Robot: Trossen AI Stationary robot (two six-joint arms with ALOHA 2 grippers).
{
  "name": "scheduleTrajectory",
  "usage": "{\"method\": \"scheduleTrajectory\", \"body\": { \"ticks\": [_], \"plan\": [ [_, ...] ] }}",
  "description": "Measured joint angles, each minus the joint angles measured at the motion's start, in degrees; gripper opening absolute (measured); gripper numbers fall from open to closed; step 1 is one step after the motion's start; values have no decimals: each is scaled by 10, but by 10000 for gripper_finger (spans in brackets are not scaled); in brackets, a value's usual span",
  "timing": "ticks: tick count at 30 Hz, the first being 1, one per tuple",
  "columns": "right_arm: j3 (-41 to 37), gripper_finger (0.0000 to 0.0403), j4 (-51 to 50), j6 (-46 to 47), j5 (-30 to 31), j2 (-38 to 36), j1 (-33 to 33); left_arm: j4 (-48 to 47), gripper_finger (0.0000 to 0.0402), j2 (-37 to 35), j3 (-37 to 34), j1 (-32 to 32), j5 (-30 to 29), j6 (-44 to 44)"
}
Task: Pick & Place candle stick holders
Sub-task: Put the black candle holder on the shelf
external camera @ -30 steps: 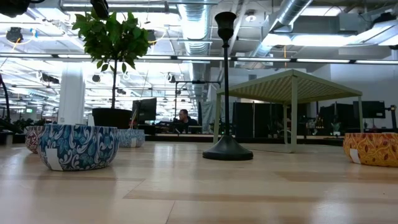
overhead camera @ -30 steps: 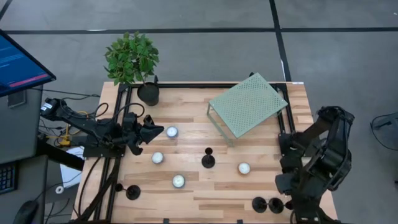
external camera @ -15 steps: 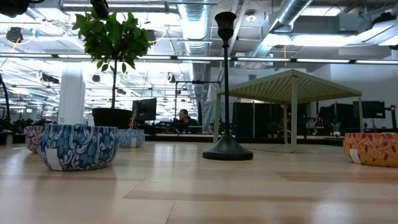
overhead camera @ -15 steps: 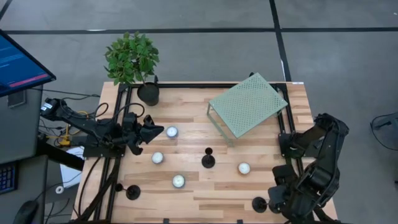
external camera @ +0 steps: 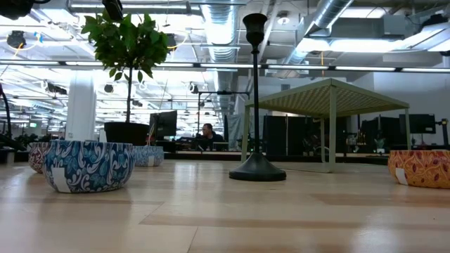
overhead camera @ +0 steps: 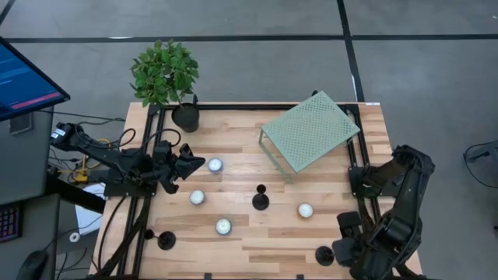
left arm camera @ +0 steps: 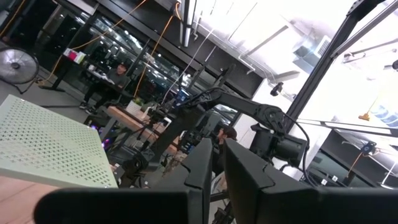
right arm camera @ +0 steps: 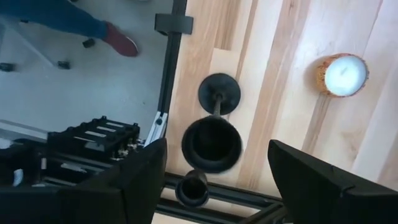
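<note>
Matte-black candle stick holders stand on their disc bases on the wooden table: one at the middle (overhead camera: 261, 201), tall in the low view (external camera: 254, 98), one at the front left (overhead camera: 166, 240), two at the front right (overhead camera: 324, 254). My right gripper (overhead camera: 348, 250) hovers open above the front right corner, pointing down. In its wrist view (right arm camera: 214, 180) a holder's cup (right arm camera: 211, 144) and base (right arm camera: 219, 93) lie between the spread fingers, untouched, and a second cup (right arm camera: 193, 190) shows nearer the table edge. My left gripper (overhead camera: 191, 165) waits shut at the table's left side.
Several white tealights (overhead camera: 215, 165) (overhead camera: 305, 210) sit around the middle holder. A green perforated rack (overhead camera: 310, 130) stands at the back right and a potted plant (overhead camera: 185, 117) at the back left. A person's shoe (right arm camera: 118, 40) shows on the floor beyond the table edge.
My right gripper has moved toward the table's left and near edge, over the front right holders. One of those two holders is now hidden under it in the high view. Nothing else has moved.
</note>
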Motion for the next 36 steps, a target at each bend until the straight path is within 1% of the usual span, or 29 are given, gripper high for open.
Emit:
{"method": "scheduleTrajectory", "body": {
  "ticks": [5,9,11,19,28,32,36],
  "plan": [
    [0,270,1,0,9,9,3,1,41,0,0,0,0,0],
    [0,270,-4,3,35,8,3,2,41,0,0,0,0,-1],
    [-1,270,-6,3,39,8,3,2,41,0,0,0,0,-4],
    [-33,270,13,18,36,8,7,2,41,0,0,0,0,-4],
    [-35,269,10,19,38,8,7,5,40,0,0,0,0,-4],
    [-35,247,9,20,37,8,7,6,40,0,0,0,0,-4],
    [-35,200,11,20,35,8,7,6,40,0,0,0,0,-4]
  ]
}}
